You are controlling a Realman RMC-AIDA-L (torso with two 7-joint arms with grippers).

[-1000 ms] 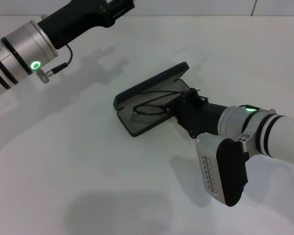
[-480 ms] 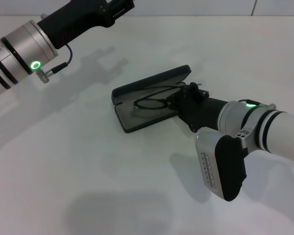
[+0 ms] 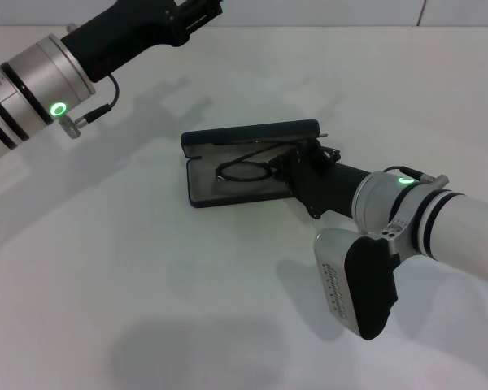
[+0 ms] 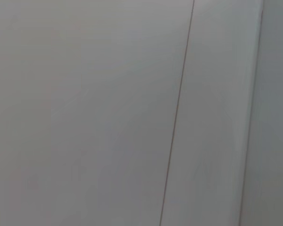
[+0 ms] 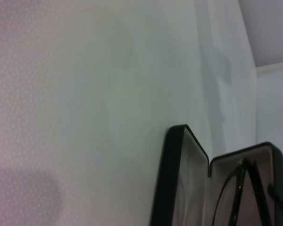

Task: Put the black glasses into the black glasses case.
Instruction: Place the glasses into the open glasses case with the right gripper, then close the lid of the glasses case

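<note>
The black glasses case (image 3: 228, 189) lies open in the middle of the table, grey lining up and its lid (image 3: 252, 133) standing along the far side. The black glasses (image 3: 242, 171) rest inside it on the lining, their temple arms running toward my right gripper (image 3: 297, 166). That gripper sits at the case's right end, right at the glasses. The right wrist view shows the case's rim (image 5: 167, 188) and the glasses' frame (image 5: 240, 188) close up. My left arm is raised at the far left, its gripper (image 3: 197, 11) high above the table and far from the case.
The white table (image 3: 146, 284) stretches around the case. My right arm's wrist camera housing (image 3: 358, 284) hangs low over the table in front of the case's right end. The left wrist view shows only a pale wall panel (image 4: 85, 113).
The case has turned on the table, its left end swinging away from me, and now lies level across the view. My right gripper has shifted slightly left with it. The left arm has not moved.
</note>
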